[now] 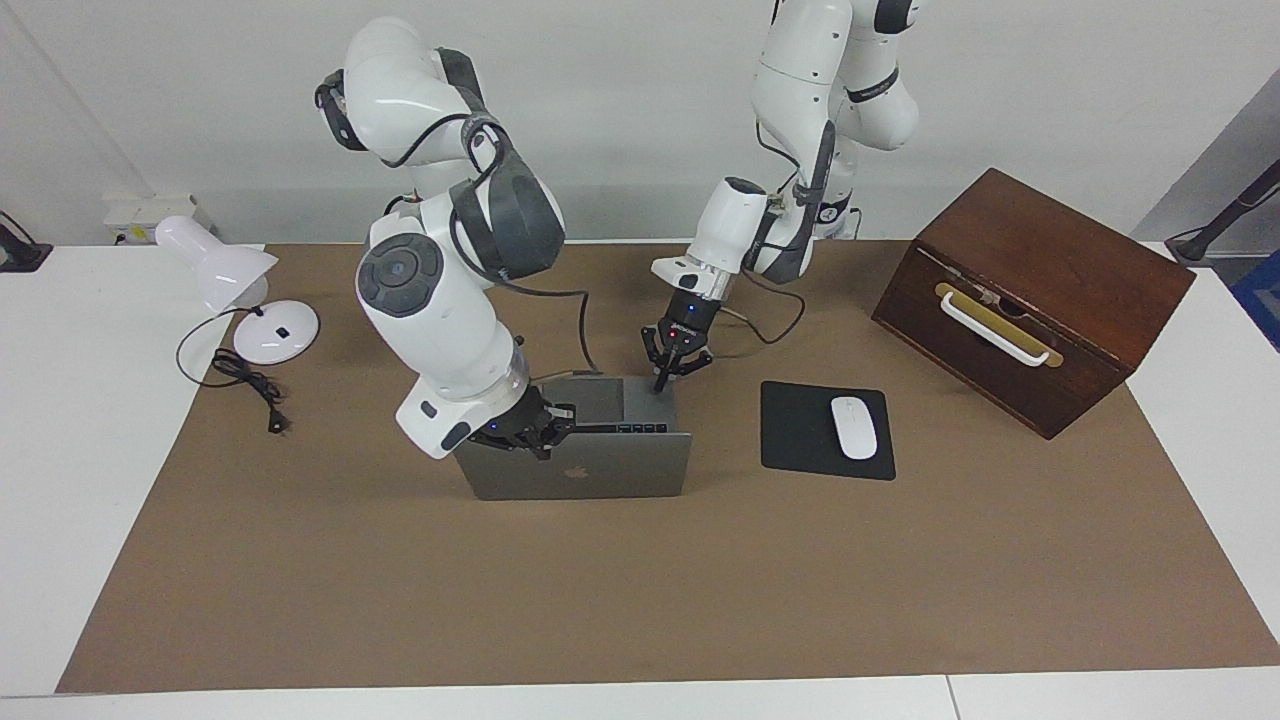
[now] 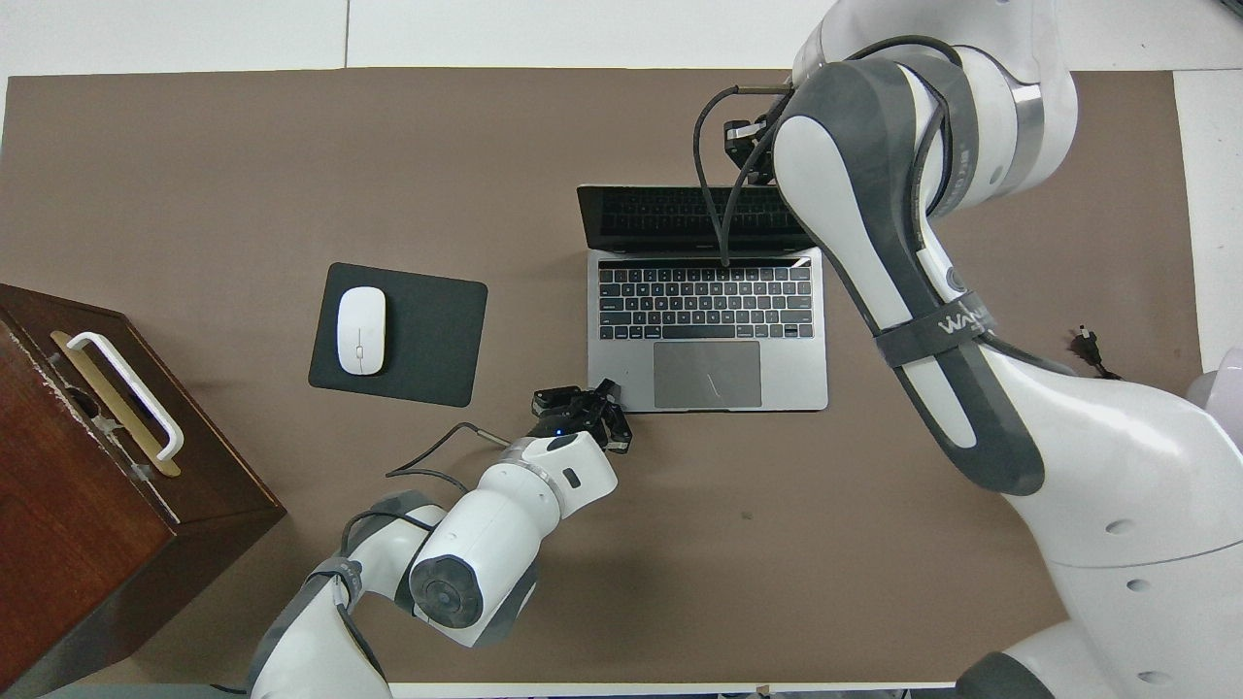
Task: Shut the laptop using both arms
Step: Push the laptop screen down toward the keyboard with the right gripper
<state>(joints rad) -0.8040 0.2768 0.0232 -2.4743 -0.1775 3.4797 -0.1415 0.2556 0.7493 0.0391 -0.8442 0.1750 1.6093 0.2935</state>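
The laptop (image 1: 610,470) stands open in the middle of the brown mat, its lid upright with the apple logo facing away from the robots. Its keyboard and trackpad show in the overhead view (image 2: 709,301). My right gripper (image 1: 545,428) is at the lid's top edge, near the corner toward the right arm's end; it also shows in the overhead view (image 2: 748,141), partly hidden by the arm. My left gripper (image 1: 672,372) is shut, with a fingertip at the base's corner nearest the robots toward the left arm's end; it shows in the overhead view too (image 2: 587,413).
A black mouse pad (image 1: 800,435) with a white mouse (image 1: 854,427) lies beside the laptop toward the left arm's end. A brown wooden box (image 1: 1040,290) with a white handle stands past it. A white lamp (image 1: 215,265) and its cable (image 1: 250,385) lie at the right arm's end.
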